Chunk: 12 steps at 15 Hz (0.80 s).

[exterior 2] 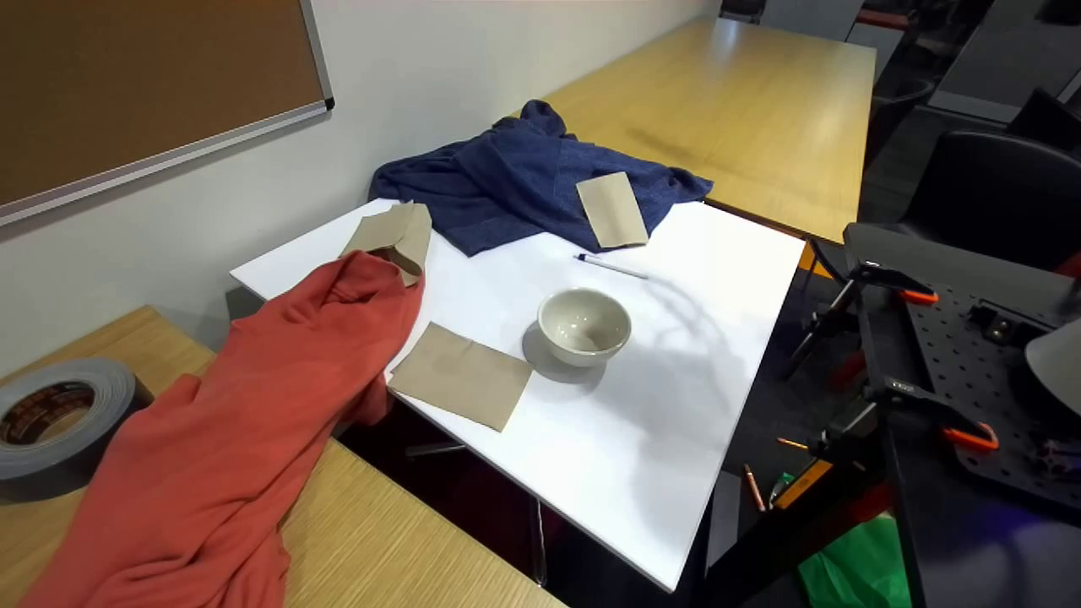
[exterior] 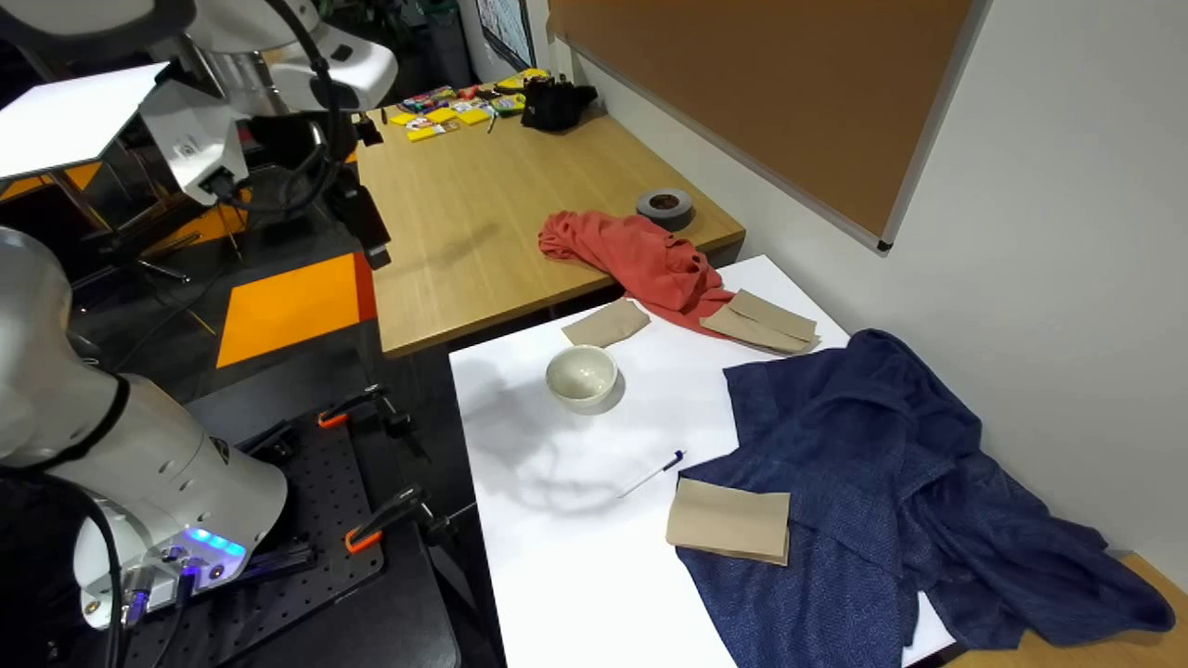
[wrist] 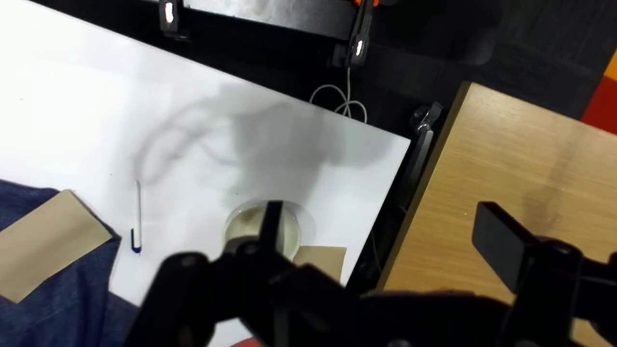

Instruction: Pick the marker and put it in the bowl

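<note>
The marker is a thin white pen with a dark blue cap. It lies flat on the white table in both exterior views [exterior: 652, 473] [exterior 2: 615, 268] and in the wrist view [wrist: 138, 207]. The bowl is round and cream-white. It stands upright, apart from the marker, in both exterior views [exterior: 582, 376] [exterior 2: 583, 327]. In the wrist view the bowl [wrist: 290, 231] is partly hidden behind a finger. My gripper [wrist: 380, 217] is open, with nothing between its fingers. In an exterior view the gripper [exterior: 367, 218] hangs high above the table level, away from bowl and marker.
A tan block [exterior: 729, 521] lies on a dark blue cloth [exterior: 863, 464] near the marker. A tan piece [exterior 2: 460, 376] lies beside the bowl. A red cloth [exterior: 640, 264], another tan piece [exterior: 761, 322] and a tape roll [exterior: 665, 209] are farther off. A wall stands behind.
</note>
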### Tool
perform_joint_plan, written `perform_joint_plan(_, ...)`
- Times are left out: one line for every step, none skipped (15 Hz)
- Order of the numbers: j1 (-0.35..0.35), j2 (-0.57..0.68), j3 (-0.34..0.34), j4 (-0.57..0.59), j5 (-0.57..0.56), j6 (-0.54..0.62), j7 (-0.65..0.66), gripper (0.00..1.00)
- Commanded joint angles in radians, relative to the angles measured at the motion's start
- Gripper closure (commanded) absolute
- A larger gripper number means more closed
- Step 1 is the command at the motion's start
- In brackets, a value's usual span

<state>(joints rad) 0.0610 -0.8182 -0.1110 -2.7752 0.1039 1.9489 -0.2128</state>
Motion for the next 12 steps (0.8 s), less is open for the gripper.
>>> perform_joint_plan(-0.045, 0.151, -0.020, 0.050, -0.035, 0.123, -0.011, 0.00)
perform_joint_plan(-0.051, 0.188, -0.022, 0.057, -0.041, 0.161, -0.006, 0.00)
perform_joint_plan(-0.059, 0.232, -0.022, 0.064, -0.045, 0.208, 0.002, 0.00)
perform_joint_plan(-0.067, 0.274, -0.021, 0.072, -0.047, 0.252, 0.010, 0.00)
perform_joint_plan(-0.071, 0.314, -0.022, 0.078, -0.045, 0.302, 0.012, 0.00)
perform_joint_plan(-0.079, 0.357, -0.019, 0.084, -0.046, 0.357, 0.022, 0.00)
perform_joint_plan(-0.091, 0.401, -0.019, 0.091, -0.050, 0.412, 0.031, 0.00)
perform_joint_plan(-0.099, 0.443, -0.020, 0.099, -0.050, 0.456, 0.037, 0.00)
perform_joint_plan(-0.111, 0.487, -0.021, 0.108, -0.054, 0.502, 0.046, 0.00)
perform_joint_plan(-0.121, 0.532, -0.024, 0.119, -0.054, 0.537, 0.054, 0.00)
perform_joint_plan(-0.131, 0.570, -0.025, 0.130, -0.055, 0.566, 0.065, 0.00)
perform_joint_plan(-0.142, 0.610, -0.027, 0.142, -0.057, 0.591, 0.072, 0.00)
